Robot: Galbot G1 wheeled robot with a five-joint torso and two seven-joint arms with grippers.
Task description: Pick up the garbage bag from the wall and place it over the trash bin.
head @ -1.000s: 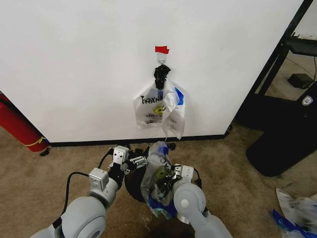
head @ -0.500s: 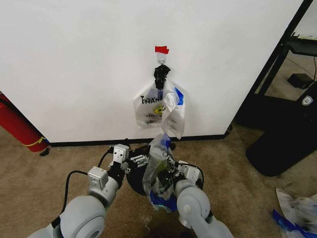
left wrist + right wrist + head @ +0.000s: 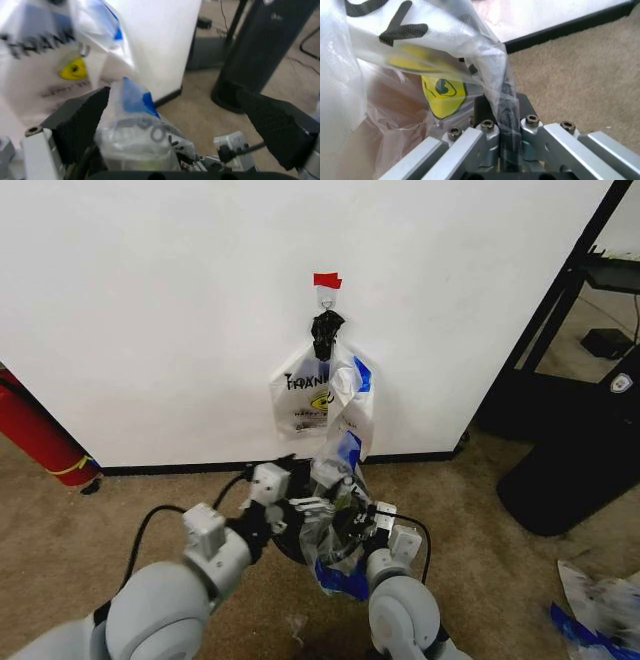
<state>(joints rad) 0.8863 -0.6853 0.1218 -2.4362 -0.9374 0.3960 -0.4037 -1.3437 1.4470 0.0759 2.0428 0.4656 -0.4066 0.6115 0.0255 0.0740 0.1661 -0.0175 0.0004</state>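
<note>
Right hand (image 3: pixel 507 125) pinches garbage bag (image 3: pixel 335 515) over trash bin (image 3: pixel 290 542)

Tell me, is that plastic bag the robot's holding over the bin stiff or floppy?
Probably very floppy: the garbage bag hangs crumpled and folded between the right gripper, shut on a pinched strip of it, and the open left gripper. It looks thin and see-through, so likely light, and perhaps slippery.

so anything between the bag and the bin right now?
Nothing visible. The garbage bag hangs pinched in the right gripper directly above the trash bin. The left gripper, open, is beside the bag, not under it. The tied bags are on the wall behind.
</note>
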